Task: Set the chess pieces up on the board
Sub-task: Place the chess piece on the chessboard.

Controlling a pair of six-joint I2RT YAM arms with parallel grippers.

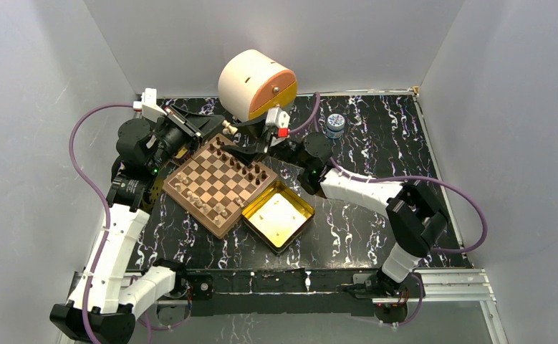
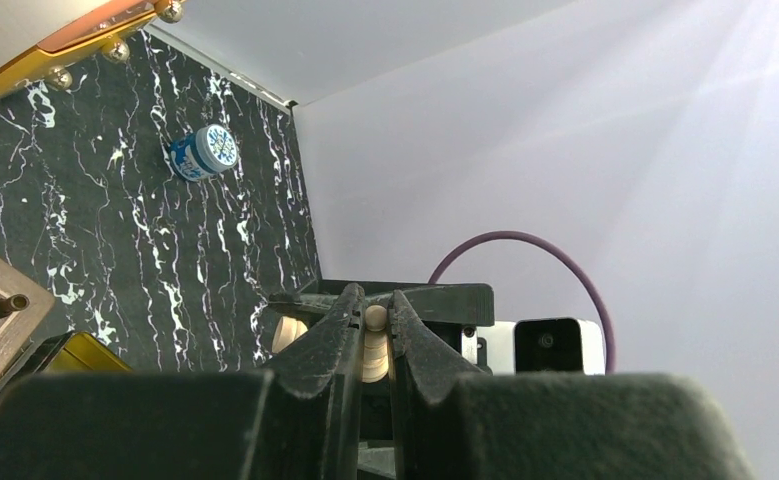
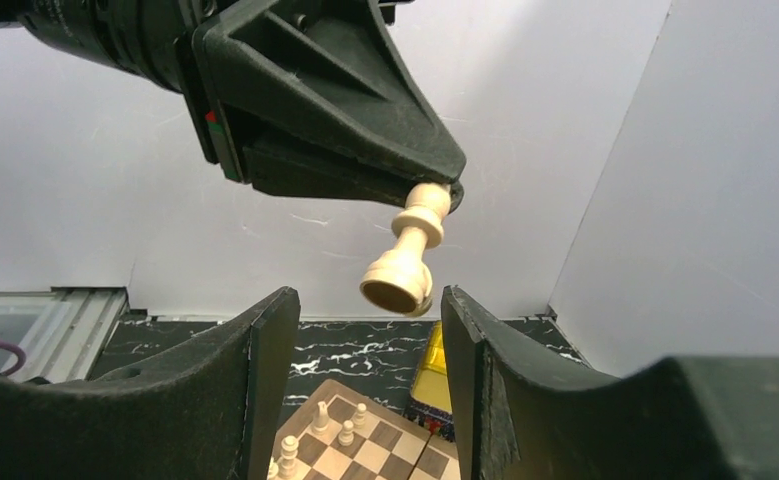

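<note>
The light tan chess piece (image 3: 408,255) is hanging tilted in the air, over the far corner of the board (image 1: 222,185). The left gripper (image 2: 375,312) is pinching its round head with narrow jaws. The right gripper (image 3: 367,305) is waiting open just under it, one finger at each side of the base.

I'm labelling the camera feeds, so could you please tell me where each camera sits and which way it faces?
Top external: fixed above and behind the left arm and right arm, looking down on the board and gold tin.
Left wrist: on the left arm, looking along its shut left tool, pinching a light piece, toward a blue cup.
Right wrist: looking over the board through its open right tool at that piece.
Shared: both wrist views show the piece.
</note>
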